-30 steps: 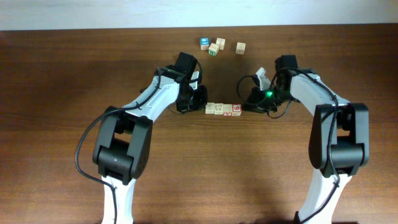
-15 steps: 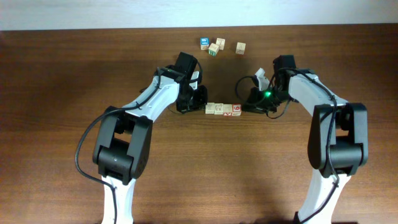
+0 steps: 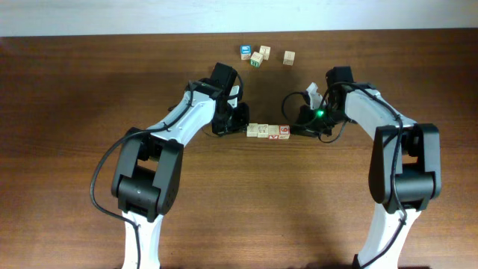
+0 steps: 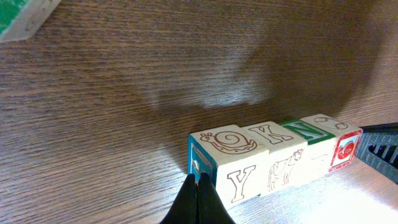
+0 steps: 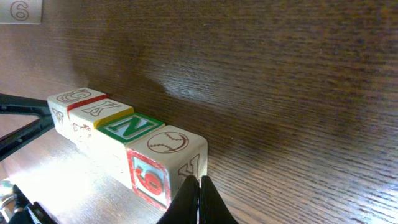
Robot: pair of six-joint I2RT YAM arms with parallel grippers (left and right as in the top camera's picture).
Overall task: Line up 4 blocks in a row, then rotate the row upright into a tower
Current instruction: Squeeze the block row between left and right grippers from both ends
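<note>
Four pale wood blocks (image 3: 268, 131) lie side by side in a short row at the table's middle. In the left wrist view the row (image 4: 273, 155) shows snail, K, green N and a red-framed end face. My left gripper (image 4: 199, 182) is shut, its tips against the blue left end of the row. In the right wrist view the nearest block (image 5: 165, 155) has a baseball on top and a red 6 on its side. My right gripper (image 5: 199, 184) is shut, with its tips touching that block's right end. Neither gripper holds anything.
Several loose cubes sit at the back, one with a blue top (image 3: 245, 51), two beside it (image 3: 258, 56) and another (image 3: 288, 56) apart to the right. A green-sided cube (image 4: 25, 15) shows in the left wrist view's corner. The table's far edge lies just behind them.
My right arm has crept slightly left toward the row's right end. The left arm and the blocks have not visibly moved.
</note>
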